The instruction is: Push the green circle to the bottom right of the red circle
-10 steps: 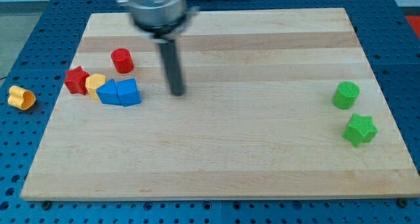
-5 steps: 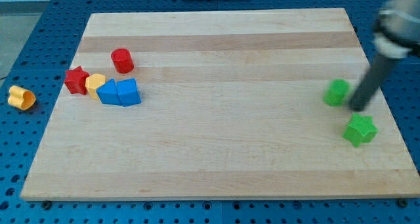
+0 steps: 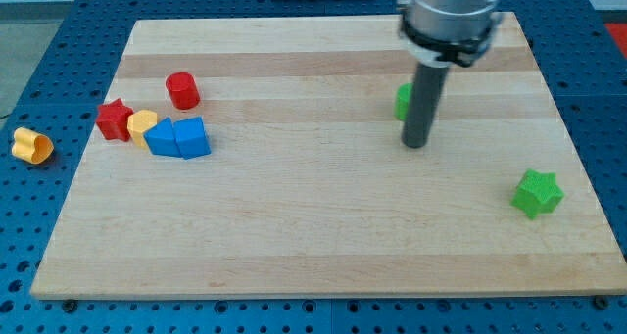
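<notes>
The green circle (image 3: 403, 101) sits on the wooden board (image 3: 323, 226) right of centre, mostly hidden behind my rod. My tip (image 3: 415, 144) rests on the board just below and right of it, close to or touching it. The red circle (image 3: 181, 89) stands far off at the view's upper left.
A red star (image 3: 114, 119), a yellow block (image 3: 142, 124) and two blue blocks (image 3: 178, 138) cluster below the red circle. A green star (image 3: 537, 194) lies at the view's right. A yellow block (image 3: 31, 145) lies off the board at the left.
My tip swept from the board's left to the right edge, then back leftward. The green circle has slid left and up from the right edge toward the middle.
</notes>
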`<state>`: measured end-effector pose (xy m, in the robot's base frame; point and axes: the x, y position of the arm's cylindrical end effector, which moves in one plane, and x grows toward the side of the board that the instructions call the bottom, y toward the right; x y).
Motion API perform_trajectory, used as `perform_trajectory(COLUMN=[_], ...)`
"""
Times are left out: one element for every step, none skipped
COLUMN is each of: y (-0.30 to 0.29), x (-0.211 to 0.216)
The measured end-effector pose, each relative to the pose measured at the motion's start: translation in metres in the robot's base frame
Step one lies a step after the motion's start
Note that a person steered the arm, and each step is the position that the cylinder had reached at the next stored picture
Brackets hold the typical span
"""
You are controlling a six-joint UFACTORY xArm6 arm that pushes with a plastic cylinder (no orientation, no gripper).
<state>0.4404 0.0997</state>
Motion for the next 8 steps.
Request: perform_trajectory(y=[0.119, 0.131, 0.044, -0.069, -0.002, 0.005, -0.064, -0.142], x=[0.01, -0.037, -0.047, -0.047, -0.047, -0.093, -0.114, -0.123])
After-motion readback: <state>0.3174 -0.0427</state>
